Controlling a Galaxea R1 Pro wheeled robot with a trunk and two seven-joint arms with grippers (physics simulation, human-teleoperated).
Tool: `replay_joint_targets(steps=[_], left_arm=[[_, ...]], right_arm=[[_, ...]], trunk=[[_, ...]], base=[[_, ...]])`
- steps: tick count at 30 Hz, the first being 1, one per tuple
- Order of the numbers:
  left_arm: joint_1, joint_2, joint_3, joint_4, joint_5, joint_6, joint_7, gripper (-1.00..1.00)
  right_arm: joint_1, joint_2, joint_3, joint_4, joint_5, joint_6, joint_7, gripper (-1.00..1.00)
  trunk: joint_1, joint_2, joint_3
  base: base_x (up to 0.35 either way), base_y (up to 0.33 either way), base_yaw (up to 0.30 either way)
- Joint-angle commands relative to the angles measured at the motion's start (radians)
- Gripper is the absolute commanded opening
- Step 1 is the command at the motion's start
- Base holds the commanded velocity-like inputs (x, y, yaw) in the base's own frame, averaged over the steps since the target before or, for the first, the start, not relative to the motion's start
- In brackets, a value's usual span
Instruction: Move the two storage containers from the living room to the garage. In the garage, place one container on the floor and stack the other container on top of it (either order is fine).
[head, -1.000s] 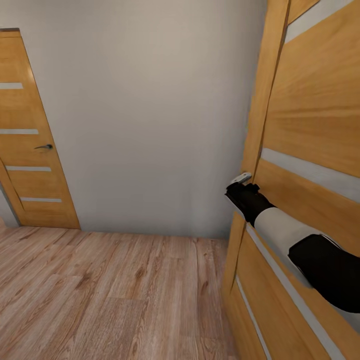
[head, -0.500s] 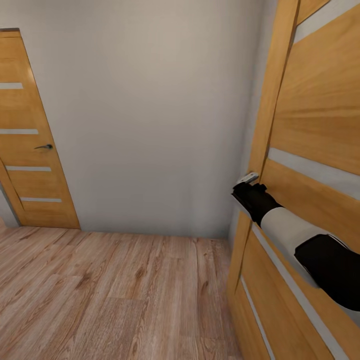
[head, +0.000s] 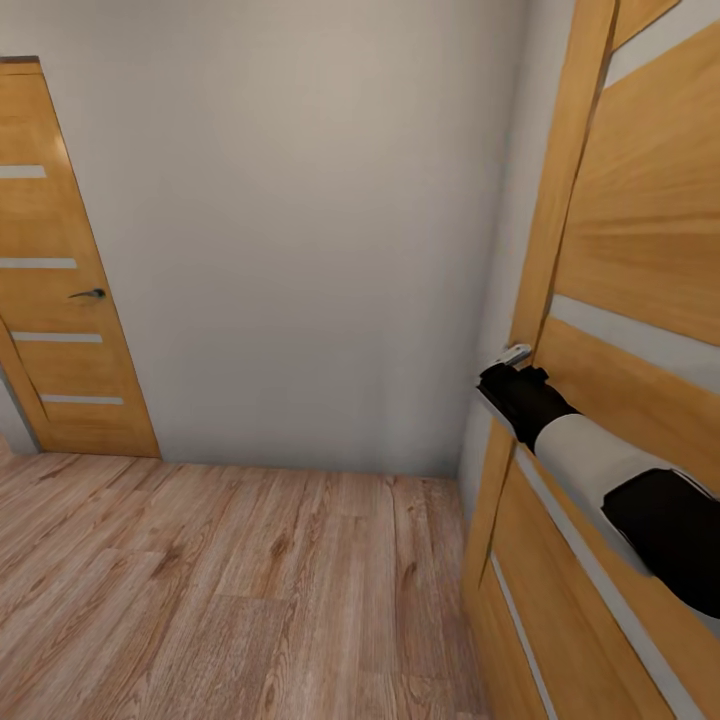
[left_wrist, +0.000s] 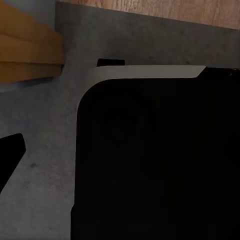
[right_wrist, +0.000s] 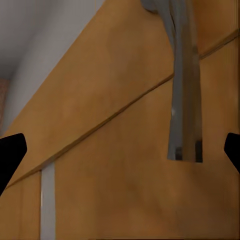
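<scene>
The two storage containers are out of view. My right gripper (head: 503, 376) reaches to the metal lever handle (head: 516, 353) of an orange-brown wooden door (head: 630, 260) at the right. In the right wrist view the gripper (right_wrist: 120, 150) is open, its black fingertips (right_wrist: 10, 152) wide apart, and the handle (right_wrist: 184, 100) hangs between them against the door panel. In the left wrist view my left gripper (left_wrist: 120, 155) points down at the robot's own dark body (left_wrist: 160, 165), with one fingertip (left_wrist: 9, 157) far out at the edge.
A plain white wall (head: 300, 220) stands ahead over light wood plank flooring (head: 220, 590). A second closed wooden door (head: 60, 280) with frosted strips stands at the left. Grey mottled ground (left_wrist: 40, 130) lies beneath the left arm.
The door's edge and handle have swung to the right, widening the strip of wall beside it. My right arm has moved right with the handle.
</scene>
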Motion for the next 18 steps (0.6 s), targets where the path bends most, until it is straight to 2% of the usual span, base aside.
replay_joint_targets(steps=[1,18], left_arm=[[0.0,0.0,0.001,0.0,0.006,-0.002,-0.002,1.0],[0.0,0.0,0.001,0.0,0.006,-0.002,-0.002,1.0]], right_arm=[[-0.001,-0.008,0.006,-0.002,0.011,0.012,-0.009,1.0],[-0.001,-0.038,0.006,-0.006,0.011,0.008,-0.008,1.0]], trunk=[[0.0,-0.001,-0.001],[0.0,-0.001,-0.001]], base=[[0.0,0.0,0.0],[0.0,0.0,0.0]])
